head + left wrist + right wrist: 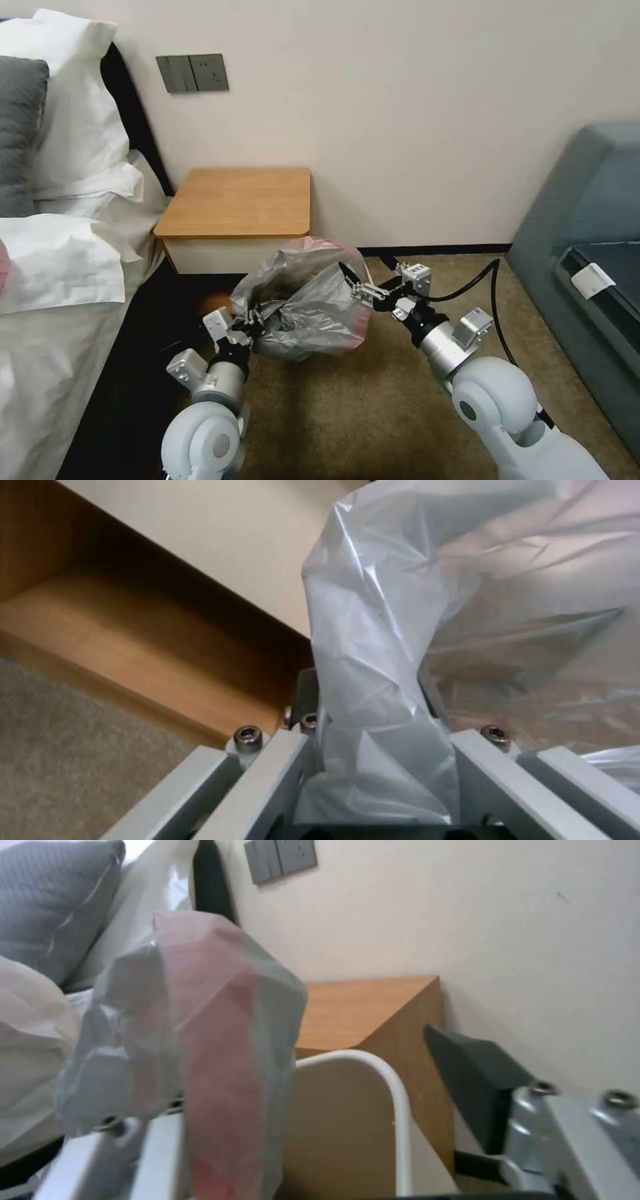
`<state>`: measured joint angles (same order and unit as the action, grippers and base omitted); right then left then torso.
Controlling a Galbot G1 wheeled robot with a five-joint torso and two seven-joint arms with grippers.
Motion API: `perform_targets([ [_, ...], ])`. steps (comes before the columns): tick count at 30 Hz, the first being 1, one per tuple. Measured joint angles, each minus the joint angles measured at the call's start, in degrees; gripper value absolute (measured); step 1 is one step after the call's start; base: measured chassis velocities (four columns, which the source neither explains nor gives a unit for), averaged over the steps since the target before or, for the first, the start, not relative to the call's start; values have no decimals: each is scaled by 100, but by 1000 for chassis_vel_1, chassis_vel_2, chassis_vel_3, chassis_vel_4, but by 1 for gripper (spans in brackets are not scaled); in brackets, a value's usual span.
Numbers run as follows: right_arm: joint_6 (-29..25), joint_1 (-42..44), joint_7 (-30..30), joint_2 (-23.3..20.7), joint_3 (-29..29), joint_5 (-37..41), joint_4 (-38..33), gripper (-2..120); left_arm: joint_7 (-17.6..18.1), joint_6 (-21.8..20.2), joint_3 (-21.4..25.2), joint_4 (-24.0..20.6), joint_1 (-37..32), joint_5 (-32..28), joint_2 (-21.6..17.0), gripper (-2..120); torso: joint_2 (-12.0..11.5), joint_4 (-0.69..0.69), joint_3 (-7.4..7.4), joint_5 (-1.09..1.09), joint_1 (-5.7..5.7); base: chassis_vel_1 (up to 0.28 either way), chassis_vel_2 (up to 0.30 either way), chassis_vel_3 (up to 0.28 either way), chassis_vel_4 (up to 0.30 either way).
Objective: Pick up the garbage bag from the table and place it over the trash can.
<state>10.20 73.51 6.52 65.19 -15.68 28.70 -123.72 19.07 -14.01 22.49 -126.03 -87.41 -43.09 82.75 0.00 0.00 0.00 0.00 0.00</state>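
Head view, left claw: the left gripper (255,319) is pinched onto the near-left edge of the garbage bag (303,303), low in front of the table (240,200).
Head view, right claw: the right gripper (351,283) touches the bag's right side; its dark fingertip lies against the plastic, and how wide it stands is hard to tell here.
Head view, bag: bunched and puffed between the two claws above the carpet (373,407), long axis running left to right; pinkish rim at top and lower right. Whatever stands beneath it is hidden.
Left wrist view, claw: the fingers (280,775) are narrow, clamping a fold of grey plastic that rises from between them; the wooden shelf (133,645) lies beyond.
Right wrist view, claw: one finger is wrapped in pink-grey plastic (200,1040), the other dark finger (477,1080) stands well apart, so it is wide.
Right wrist view, trash can: the trash can (373,1065) shows its rolled rim just beside the bag, its lower part cut off.
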Motion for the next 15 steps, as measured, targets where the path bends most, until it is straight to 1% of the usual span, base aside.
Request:
perform_targets([
  [1,0,0,0,0,0,0,0,65,0,0,0,0,0,0,0,7,0,0,0,0,0,0,0,0,0],
  [3,-34,-1,1,6,5,1,13,56,-5,-12,0,-5,0,-26,-2,7,0,0,0,-1,0,0,0,0,0],
  [4,-75,16,1,1,9,7,16,48,-5,-32,8,-21,1,-86,-7,7,0,0,0,0,0,0,0,0,0],
  [5,-75,16,1,1,9,7,16,48,-5,-32,8,-21,1,-86,-7,7,0,0,0,0,0,0,0,0,0],
  [7,-172,43,1,-19,4,5,41,40,-6,-57,18,-40,6,-139,-11,7,0,0,0,0,0,0,0,0,0],
  [8,-172,43,1,-19,4,5,41,40,-6,-57,18,-40,6,-139,-11,7,0,0,0,0,0,0,0,0,0],
  [11,-264,61,-6,-52,-15,9,8,25,-7,-66,30,-39,9,-154,-11,7,0,0,0,0,0,0,0,0,0],
  [12,-264,61,-6,-52,-15,9,8,25,-7,-66,30,-39,9,-154,-11,7,0,0,0,0,0,0,0,0,0],
  [15,-294,59,-22,-68,-30,20,-28,14,-12,-73,31,-20,0,-154,-6,7,0,0,0,0,0,0,0,0,0],
])
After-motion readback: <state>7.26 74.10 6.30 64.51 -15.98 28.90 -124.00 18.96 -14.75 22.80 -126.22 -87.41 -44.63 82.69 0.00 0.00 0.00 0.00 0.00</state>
